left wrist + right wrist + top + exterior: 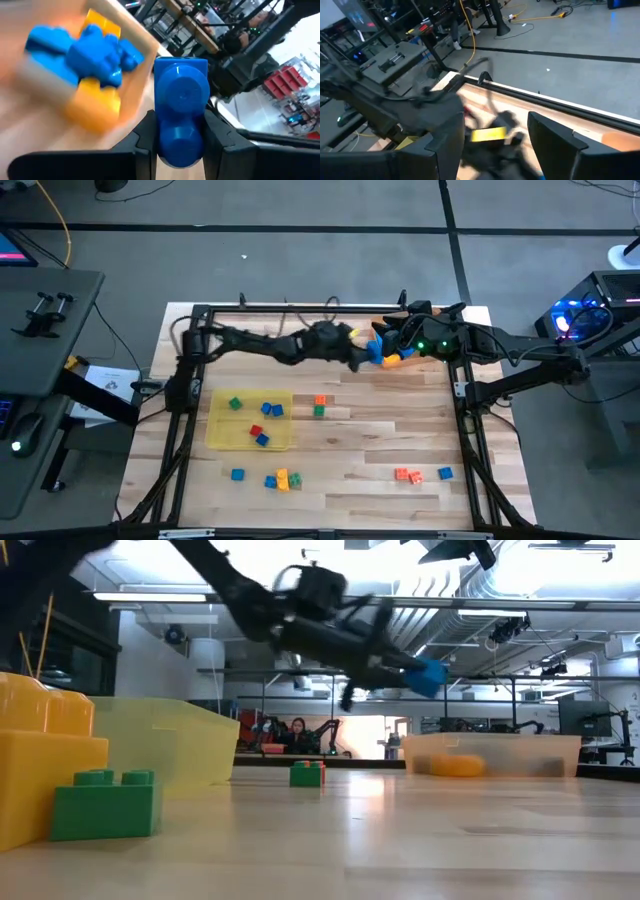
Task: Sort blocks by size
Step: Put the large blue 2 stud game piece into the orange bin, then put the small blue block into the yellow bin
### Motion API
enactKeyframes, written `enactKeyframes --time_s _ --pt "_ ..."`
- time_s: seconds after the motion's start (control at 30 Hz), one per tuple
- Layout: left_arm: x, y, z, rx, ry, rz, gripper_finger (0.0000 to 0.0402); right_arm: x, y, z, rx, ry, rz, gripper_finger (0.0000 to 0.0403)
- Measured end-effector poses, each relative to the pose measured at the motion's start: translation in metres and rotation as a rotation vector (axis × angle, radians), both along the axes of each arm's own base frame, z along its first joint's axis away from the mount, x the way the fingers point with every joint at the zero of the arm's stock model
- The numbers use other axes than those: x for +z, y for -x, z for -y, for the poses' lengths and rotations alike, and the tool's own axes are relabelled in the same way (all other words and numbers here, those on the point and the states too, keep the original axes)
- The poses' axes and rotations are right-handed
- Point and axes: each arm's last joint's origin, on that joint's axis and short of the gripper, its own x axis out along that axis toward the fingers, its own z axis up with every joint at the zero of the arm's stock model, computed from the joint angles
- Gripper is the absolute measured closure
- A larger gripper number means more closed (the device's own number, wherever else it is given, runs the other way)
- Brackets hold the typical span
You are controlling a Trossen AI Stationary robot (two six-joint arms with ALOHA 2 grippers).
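Closest to the low camera, a green block (pixel 106 805) sits on the tabletop (pixel 400 840) against a large yellow block (pixel 45 765), and another green block (pixel 307 774) lies farther back to the right of the translucent yellow tray (pixel 165 745). From above, the near edge of the tabletop carries a blue block (pixel 237 474), a blue, yellow and green cluster (pixel 282 479), two orange blocks (pixel 407 475) and a blue block (pixel 445 473). The yellow tray (pixel 222 438) holds green, blue and red blocks, with an orange and green pair (pixel 319 406) just beside it. Farther back, the left claw (pixel 181 131) is clamped on a blue oblong block (pixel 181 107), carried in the air above the orange tray (pixel 490 753) at the far right of the tabletop; blue and yellow blocks (pixel 90 55) already lie in that tray. The right claw (pixel 495 137) stands empty with its fingers apart, near the same far corner. No writing or brand mark can be read on any block or tray.
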Motion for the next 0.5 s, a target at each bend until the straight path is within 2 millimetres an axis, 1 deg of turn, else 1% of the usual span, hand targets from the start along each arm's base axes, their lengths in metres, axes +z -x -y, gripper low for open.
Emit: enactKeyframes --time_s 0.1,0.17,0.2,0.23,0.27,0.33,0.37,0.43,0.5 --pt "0.006 -0.028 -0.016 -0.007 -0.069 0.022 0.0334 0.0 0.0 0.0 0.0 0.0 0.001 0.0192" --pt "0.014 -0.044 -0.028 0.002 -0.096 0.032 0.0334 0.0 0.0 0.0 -0.002 -0.003 0.003 0.0192" --pt "0.016 -0.051 -0.034 0.006 -0.091 0.013 0.0331 0.0 0.0 0.0 -0.002 -0.005 0.006 0.0192" --pt "0.017 -0.057 -0.039 0.002 -0.085 -0.008 0.0318 0.0 0.0 0.0 -0.004 -0.009 0.01 0.0192" --pt "0.019 -0.062 -0.044 -0.015 -0.091 -0.022 0.0296 0.0 0.0 0.0 -0.006 -0.014 0.014 0.0192" --pt "0.022 -0.068 -0.052 -0.052 -0.126 -0.071 0.0241 0.0 0.0 0.0 -0.007 -0.017 0.016 0.0192" --pt "0.026 -0.07 -0.054 -0.061 -0.157 -0.081 0.021 0.0 0.0 0.0 -0.007 -0.017 0.016 0.0192" --pt "0.037 -0.071 -0.058 -0.076 -0.198 -0.106 0.0154 0.0 0.0 0.0 -0.007 -0.015 0.014 0.0192" --pt "0.049 -0.068 -0.06 -0.102 -0.217 -0.137 0.0108 0.0 0.0 0.0 -0.004 -0.009 0.009 0.0192"
